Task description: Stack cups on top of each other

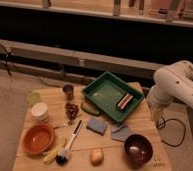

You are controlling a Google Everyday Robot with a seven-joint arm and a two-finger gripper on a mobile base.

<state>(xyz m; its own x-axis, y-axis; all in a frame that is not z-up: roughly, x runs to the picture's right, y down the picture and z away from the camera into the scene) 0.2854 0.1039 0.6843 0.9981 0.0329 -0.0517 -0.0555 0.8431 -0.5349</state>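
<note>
Stacking looks unstarted: the gripper [157, 114] hangs at the table's [110, 150] three o'clock edge, and whether it is open or closed cannot be told. The white cup [39, 111], green cup [34, 96] and metal cup [68, 91] stand apart near ten o'clock, so the next move likely calls for a cross-table reach.

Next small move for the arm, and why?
Probably swing the end effector left toward the metal cup. It hangs by the table's right edge, beside the green tray, while the metal cup, white cup and pale green cup stand apart on the left, none stacked.
</note>
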